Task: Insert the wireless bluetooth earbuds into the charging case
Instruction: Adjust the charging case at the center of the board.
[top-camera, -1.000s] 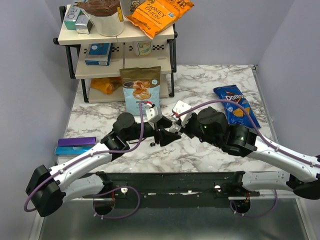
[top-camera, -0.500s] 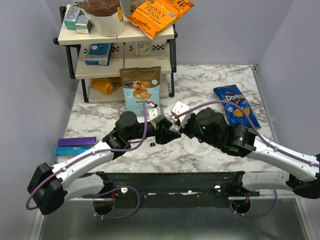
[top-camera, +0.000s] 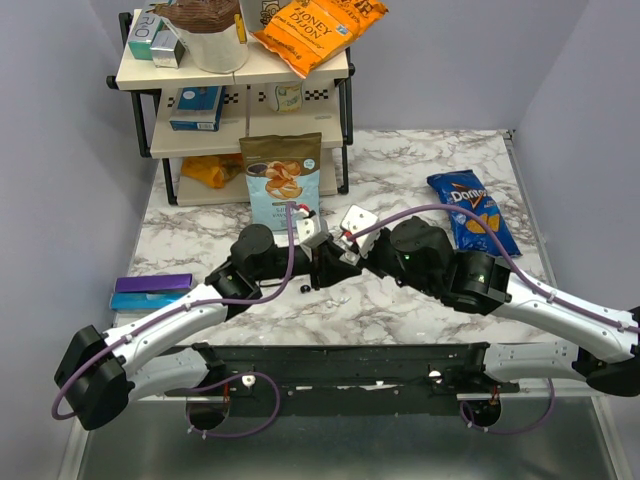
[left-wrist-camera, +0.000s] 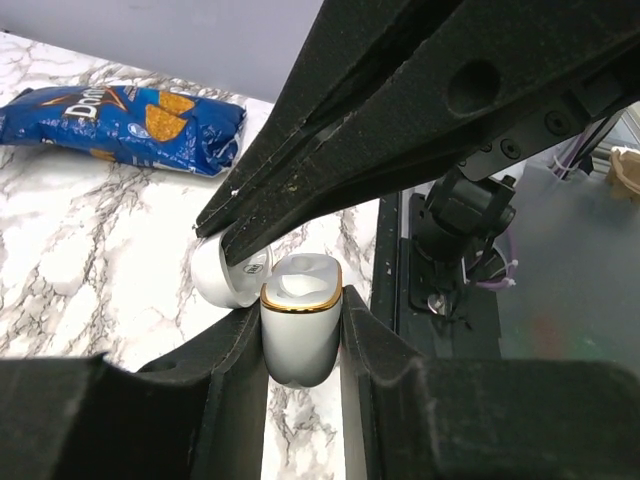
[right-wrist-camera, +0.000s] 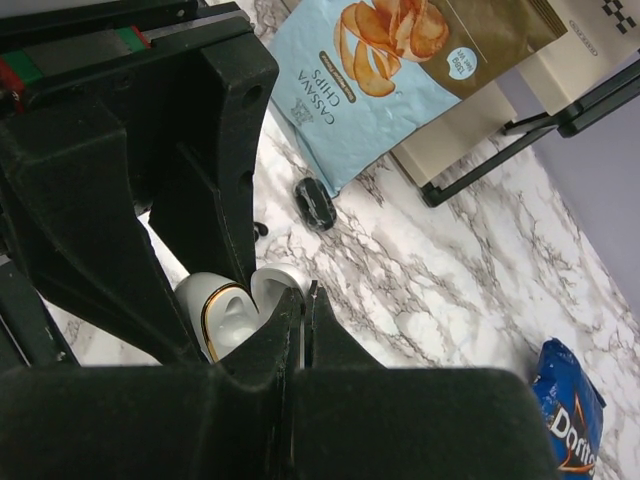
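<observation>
Left wrist view: left pincer (left-wrist-camera: 301, 325) clamps the open charging case (left-wrist-camera: 299, 352); right wrist view shows right pincer (right-wrist-camera: 306, 297) clenched.

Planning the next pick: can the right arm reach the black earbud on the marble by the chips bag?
Probably yes: the earbud lies uncovered; the shut right gripper must leave the case first.

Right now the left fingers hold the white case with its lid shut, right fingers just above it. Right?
No, the lid is open, tipped back; the left wrist view shows it. The left fingers do hold the white case, right fingers just above it.
</observation>
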